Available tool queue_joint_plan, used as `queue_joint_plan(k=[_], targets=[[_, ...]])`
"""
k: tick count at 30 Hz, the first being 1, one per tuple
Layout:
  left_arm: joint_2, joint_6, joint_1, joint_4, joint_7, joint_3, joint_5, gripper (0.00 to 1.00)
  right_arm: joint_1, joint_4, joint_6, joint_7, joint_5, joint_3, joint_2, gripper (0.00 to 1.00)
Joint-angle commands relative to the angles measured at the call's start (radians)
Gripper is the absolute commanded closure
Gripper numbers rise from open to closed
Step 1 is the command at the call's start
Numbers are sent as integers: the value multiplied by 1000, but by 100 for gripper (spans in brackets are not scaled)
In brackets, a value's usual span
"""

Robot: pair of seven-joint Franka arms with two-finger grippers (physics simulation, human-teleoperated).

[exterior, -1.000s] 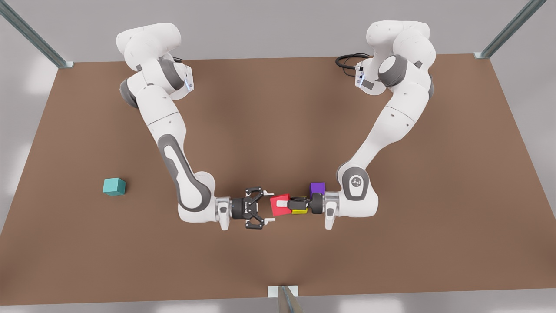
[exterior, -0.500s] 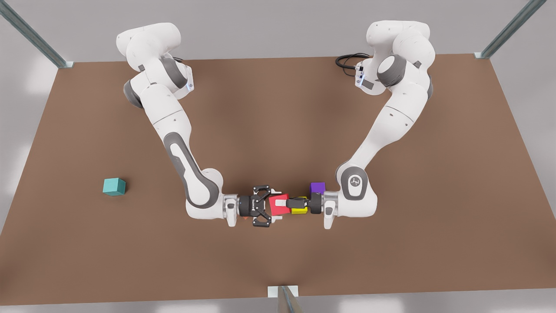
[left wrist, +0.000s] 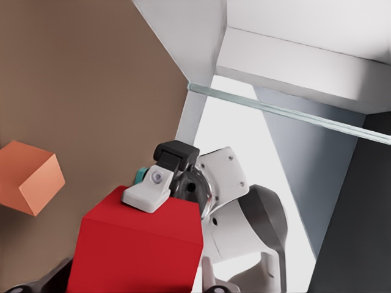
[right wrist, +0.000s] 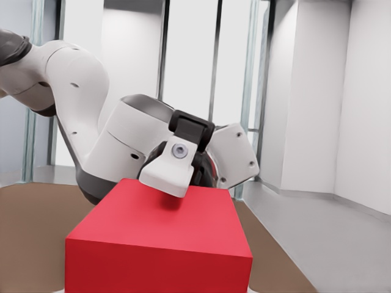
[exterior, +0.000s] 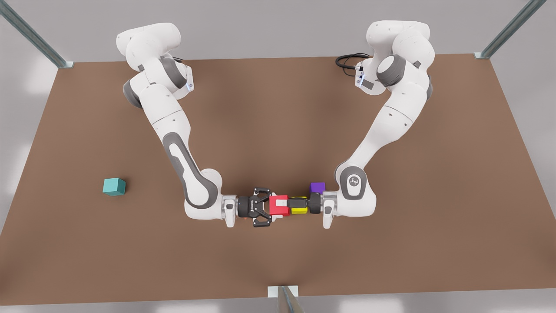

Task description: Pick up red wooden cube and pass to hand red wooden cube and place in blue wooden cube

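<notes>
The red wooden cube (exterior: pixel 279 205) hangs level above the table's front middle, gripped from both ends. My left gripper (exterior: pixel 283 204), the plain black two-finger one on the front view's right arm, is shut on it. One of its white pads (right wrist: pixel 171 171) lies on the cube (right wrist: pixel 162 238). The hand, my right gripper (exterior: pixel 270 207) with black linkage fingers, comes from the front view's left. It is shut on the cube's other end, one pad (left wrist: pixel 146 192) pressing the cube (left wrist: pixel 137 250). The blue wooden cube (exterior: pixel 114 186), teal, sits alone far towards the front view's left.
A yellow cube (exterior: pixel 299 211) lies under the left gripper's fingers and a purple cube (exterior: pixel 317 187) just behind its wrist. A salmon-orange cube (left wrist: pixel 30 177) rests on the brown table (exterior: pixel 278 108) below the hand. A metal post (exterior: pixel 284 300) stands at the front edge.
The hand moved towards the front view's right and its fingers closed around the red cube. The cube, tilted before, now sits level. The left gripper kept its hold.
</notes>
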Motion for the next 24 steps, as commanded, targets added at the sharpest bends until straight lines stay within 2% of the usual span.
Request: queue_joint_plan(k=[1, 4, 6, 7, 8, 10, 11, 12, 13, 15, 16, 17, 18, 19, 21, 24], targets=[[-2, 4, 0, 0, 26, -1, 2, 1, -3, -1, 3, -27, 10, 1, -3, 48], [-11, -8, 31, -1, 17, 2, 48, 0, -52, -12, -10, -29, -21, -10, -15, 47], [-16, -36, 61, -1, -12, 2, 54, 0, -110, -13, -19, -24, -154, -13, -23, 47], [-35, -113, 130, -1, -26, 1, 168, 0, -153, -19, -52, -12, -239, -13, -26, 47], [-35, -311, 218, 6, -138, -5, 259, 0, -207, -19, -91, 8, -358, -11, -31, 47], [-127, -540, 307, 57, -415, -4, 575, 0, -310, -91, -157, 161, -659, -13, -130, 47], [-257, -675, 296, 56, -471, -12, 956, 0, -360, -186, -158, 327, -878, -13, -242, 47], [-336, -812, 300, 57, -479, -35, 1187, 0, -394, -223, -158, 514, -1085, -30, -308, 47], [-368, -885, 304, 57, -489, -31, 1287, 0, -399, -222, -158, 654, -1259, -56, -328, 47], [-425, -939, 336, 57, -669, -33, 1321, 0, -399, -272, -158, 893, -1570, -111, -402, 48], [-433, -996, 377, 56, -667, -82, 1327, 0, -400, -322, -154, 982, -1653, -120, -436, 48], [-463, -998, 385, 34, -660, -85, 1327, 0, -399, -351, -151, 1040, -1702, -139, -449, 48], [-800, -731, 125, -359, -386, 325, 1261, 0, -400, -407, -138, 1151, -1770, -149, -483, 47], [-894, -666, -49, -477, -200, 554, 1211, 0, -400, -449, -109, 1171, -1810, -169, -511, 48], [-849, -700, -57, -435, -187, 556, 1198, 0, -400, -607, 18, 1195, -1840, -220, -595, 48], [-833, -700, -51, -392, -183, 558, 1145, 0, -425, -734, 168, 1195, -1889, -263, -652, 50]])
